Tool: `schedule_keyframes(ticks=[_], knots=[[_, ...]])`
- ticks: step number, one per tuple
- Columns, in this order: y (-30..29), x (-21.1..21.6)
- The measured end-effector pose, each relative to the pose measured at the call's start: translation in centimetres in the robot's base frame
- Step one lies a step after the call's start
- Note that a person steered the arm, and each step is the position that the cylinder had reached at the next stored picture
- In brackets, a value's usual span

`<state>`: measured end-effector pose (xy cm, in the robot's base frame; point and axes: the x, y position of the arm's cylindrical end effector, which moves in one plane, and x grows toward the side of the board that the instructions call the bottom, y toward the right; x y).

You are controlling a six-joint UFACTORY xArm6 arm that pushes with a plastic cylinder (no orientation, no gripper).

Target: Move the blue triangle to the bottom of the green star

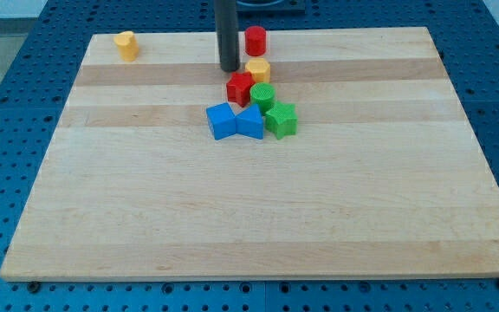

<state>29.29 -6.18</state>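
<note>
My tip (230, 68), the tool here, is a bare rod with nothing to open or hold, and it rests on the surface (145, 208) near the top edge, about midway along it. The blue triangle (250, 122) lies from it toward the bottom edge and slightly toward the right edge, with the red block (240, 87) sitting just about between the two. The triangle is pressed between the blue cube (222, 120) on its left-edge side and the green star (281, 120) on its right-edge side, touching both. Its apex seems to point toward the top edge, its broad base toward the bottom edge; the long axis is hard to tell. I judge it must travel down and rightward under the star.
</note>
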Motion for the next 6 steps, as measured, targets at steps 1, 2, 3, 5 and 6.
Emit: schedule_keyframes(ticks=[1, 2, 3, 5, 6], knots=[[-2.3, 3.2], [-2.1, 7.0], [0.7, 8.9], [6.3, 13.6], [6.9, 16.9]])
